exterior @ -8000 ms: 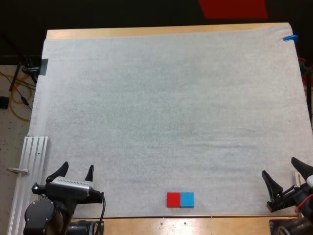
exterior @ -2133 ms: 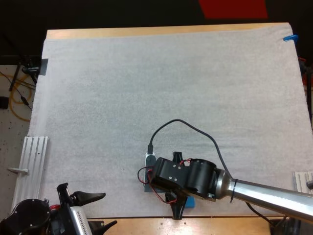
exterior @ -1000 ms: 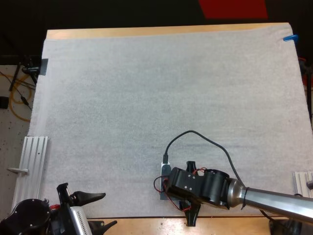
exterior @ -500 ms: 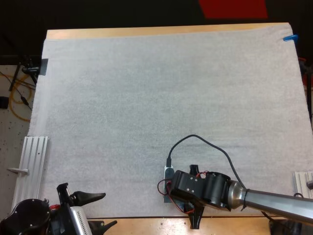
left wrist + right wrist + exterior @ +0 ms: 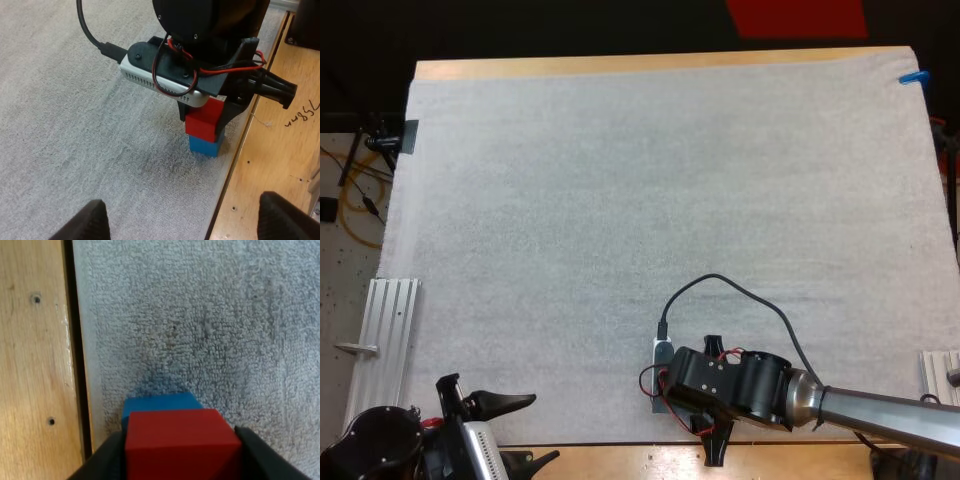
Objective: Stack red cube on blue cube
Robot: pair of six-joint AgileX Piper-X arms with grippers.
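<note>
Red cube [image 5: 204, 119] sits btw the two black fingers [image 5: 109, 460] of the right gripper [image 5: 714, 404]. The fingers pinch it from both sides, so that gripper is clamped on it. Directly under the gripper and the red cube is the blue cube [image 5: 205, 146], flat on the white mat [image 5: 620, 200]. Red looks to rest on blue's top face, shifted a bit off-centre, so a strip of blue's top pokes out ahead of the fingers in right wrist view. Can't tell for sure whether there's a hairline gap btw them. Both cubes are right at the mat's near edge, w/ the bare wood table [image 5: 35, 340] starting just beside one finger. In high view the right gripper's body hangs over the cubes and hides them, and its arm runs off toward the right edge.

Left gripper [image 5: 183, 215] has its fingers wide apart w/ nothing btw them, well clear of both cubes. It's well apart from the right gripper, off to that gripper's left at the table's near corner, facing the stack. Metal rail [image 5: 390, 340] lies just off the mat's left edge, ahead of the left gripper.
</note>
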